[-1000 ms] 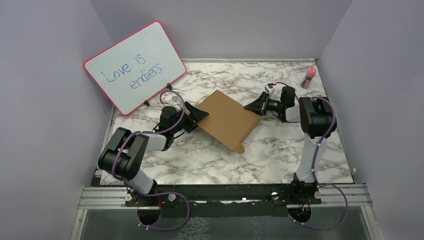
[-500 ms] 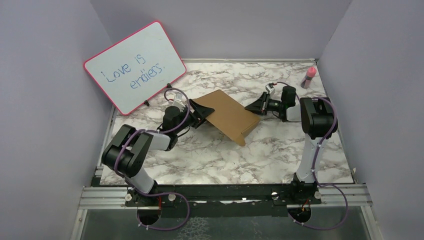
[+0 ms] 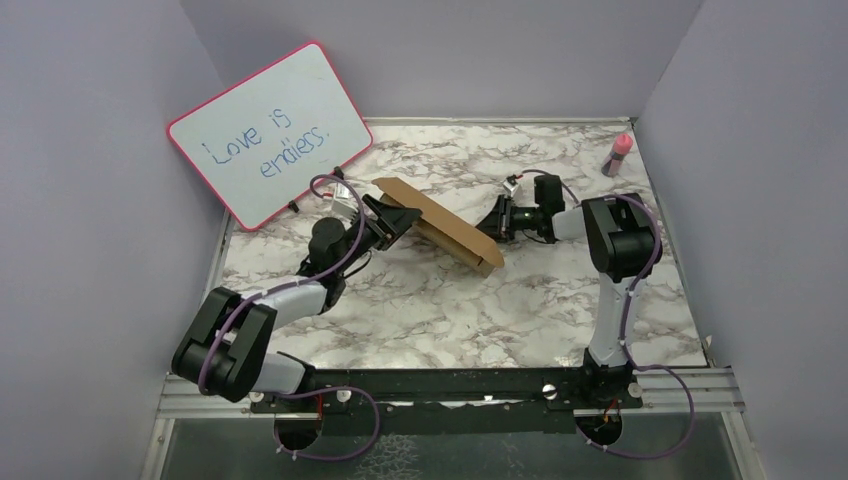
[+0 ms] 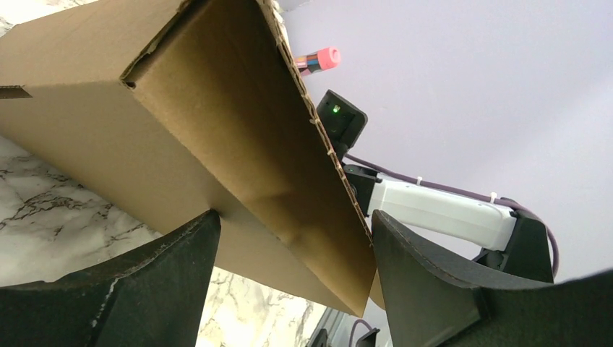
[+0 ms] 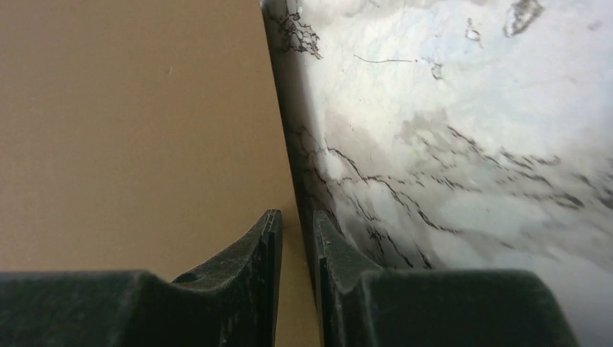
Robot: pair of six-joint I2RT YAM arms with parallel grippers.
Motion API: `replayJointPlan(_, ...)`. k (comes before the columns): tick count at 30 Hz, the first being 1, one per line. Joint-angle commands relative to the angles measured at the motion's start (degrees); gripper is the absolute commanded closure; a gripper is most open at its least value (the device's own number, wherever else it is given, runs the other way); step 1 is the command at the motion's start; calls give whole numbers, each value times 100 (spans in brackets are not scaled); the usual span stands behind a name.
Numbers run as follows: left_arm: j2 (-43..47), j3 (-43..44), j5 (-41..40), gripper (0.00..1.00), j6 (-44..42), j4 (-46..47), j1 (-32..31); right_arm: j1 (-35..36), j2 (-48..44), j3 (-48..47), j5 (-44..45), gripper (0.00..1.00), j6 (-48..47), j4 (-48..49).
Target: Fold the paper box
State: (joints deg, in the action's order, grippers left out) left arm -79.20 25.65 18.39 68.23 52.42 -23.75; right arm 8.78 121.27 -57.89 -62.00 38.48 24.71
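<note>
The paper box [image 3: 440, 225], plain brown cardboard, stands tilted in mid-table, its left end raised and its right end low. My left gripper [image 3: 395, 222] holds the raised end. In the left wrist view the paper box [image 4: 217, 108] fills the span between the jaws, and the left gripper [image 4: 293, 217] touches it with both fingertips. My right gripper [image 3: 497, 222] is at the box's low right side. In the right wrist view the right gripper [image 5: 293, 215] has its jaws nearly together, and the edge of the paper box [image 5: 130, 130] runs into the narrow gap.
A pink-framed whiteboard [image 3: 268, 130] leans at the back left, close behind the left arm. A pink-capped bottle [image 3: 620, 152] stands at the back right corner and also shows as the bottle [image 4: 318, 59] past the box. Purple walls enclose the marble table [image 3: 450, 320].
The left gripper rose with the box's left end, tipping the box from nearly flat to steeply tilted. The right gripper shifted left with the box's other side.
</note>
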Motion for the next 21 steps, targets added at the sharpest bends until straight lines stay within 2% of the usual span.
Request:
replayJointPlan(1,351,-134,-178,23,-158,-529,-51,213,-212,-339,473,70,-779,-1060)
replayJointPlan(11,574,42,-423,22,-441,-1197,-51,229,-295,-1137,673,50,-1327,-1761)
replayJointPlan(16,304,396,-398,21,-588,-1352,-51,165,-254,-1696,1118,41,-1774,-2366)
replayJointPlan(21,-2,708,-398,21,-720,-1374,-53,-51,-317,-1877,995,34,-1798,-2377)
